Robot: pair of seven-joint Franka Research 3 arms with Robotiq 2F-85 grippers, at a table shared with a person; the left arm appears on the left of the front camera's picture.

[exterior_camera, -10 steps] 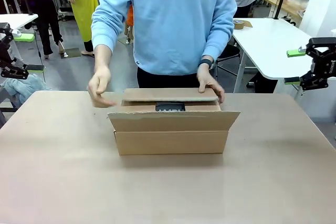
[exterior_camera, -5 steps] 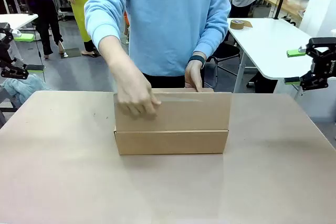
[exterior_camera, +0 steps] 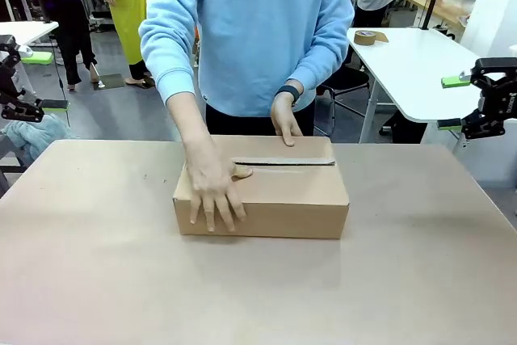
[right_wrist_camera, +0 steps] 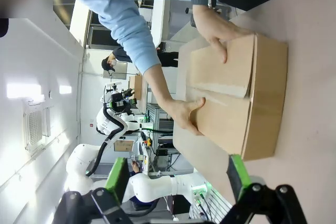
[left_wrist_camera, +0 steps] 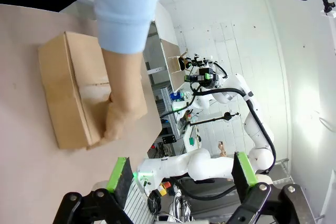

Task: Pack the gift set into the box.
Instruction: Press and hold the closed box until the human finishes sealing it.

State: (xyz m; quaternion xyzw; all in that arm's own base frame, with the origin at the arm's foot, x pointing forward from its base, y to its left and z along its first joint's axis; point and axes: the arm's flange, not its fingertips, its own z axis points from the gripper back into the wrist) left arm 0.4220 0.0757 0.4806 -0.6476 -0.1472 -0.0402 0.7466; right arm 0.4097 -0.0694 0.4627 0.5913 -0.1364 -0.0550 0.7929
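Observation:
The box (exterior_camera: 283, 195) lies in the middle of the table with its top flaps folded flat. A person's hand (exterior_camera: 212, 191) presses on the near flap, and the other hand (exterior_camera: 284, 123) rests on the far flap beside the seam. The gift set is hidden inside. My left gripper (exterior_camera: 44, 82) is open off the table's far left corner. My right gripper (exterior_camera: 451, 103) is open off the far right, well away from the box. The left wrist view has the box (left_wrist_camera: 68, 93) far beyond the open left gripper (left_wrist_camera: 182, 174). The right wrist view has the box (right_wrist_camera: 247, 98) beyond the open right gripper (right_wrist_camera: 177, 177).
The brown table (exterior_camera: 258, 288) has bare room in front of the box and on both sides. A white table (exterior_camera: 420, 62) with a tape roll (exterior_camera: 370, 37) stands behind at the right. The person stands at the far edge.
The person swung the near flap up and over and now presses it flat, covering the gift set that showed through the opening. Neither gripper has moved.

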